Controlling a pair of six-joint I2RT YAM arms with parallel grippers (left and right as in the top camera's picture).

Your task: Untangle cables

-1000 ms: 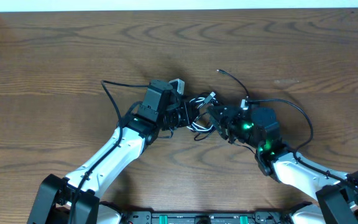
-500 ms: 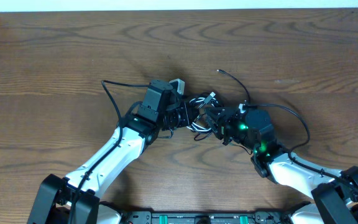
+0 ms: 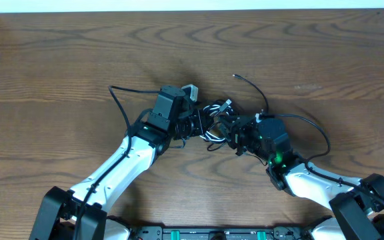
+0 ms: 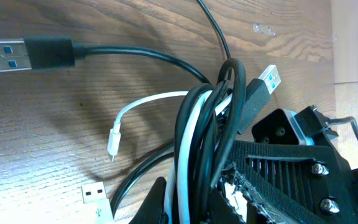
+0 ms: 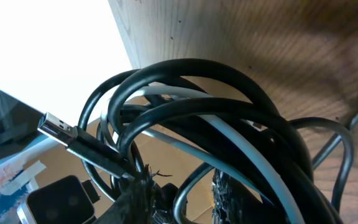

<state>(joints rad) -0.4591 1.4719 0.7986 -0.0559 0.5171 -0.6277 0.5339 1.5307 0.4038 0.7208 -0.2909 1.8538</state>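
The cables (image 3: pixel 212 125) lie as one tangle of black cords and one white cord at the table's middle, between my two grippers. My left gripper (image 3: pixel 193 124) is shut on the bundle's left side; in the left wrist view the black and white strands (image 4: pixel 197 124) run down into the left gripper (image 4: pixel 194 200). My right gripper (image 3: pixel 235 138) is pushed into the tangle's right side. In the right wrist view the right gripper (image 5: pixel 182 199) has its fingers (image 5: pixel 137 198) apart, with a dark loop (image 5: pixel 194 186) lying between them and the coils (image 5: pixel 216 118) arching above.
Loose plug ends lie around the tangle: a black USB plug (image 4: pixel 27 55), a white tip (image 4: pixel 112 143) and a white USB plug (image 4: pixel 95 194). A thin black tail (image 3: pixel 249 85) reaches up and right. Thicker arm wires (image 3: pixel 120 100) (image 3: pixel 319 130) loop beside each wrist.
The right arm has slid left, deeper into the tangle, and its jaws have narrowed. The left arm and its grip have not moved.
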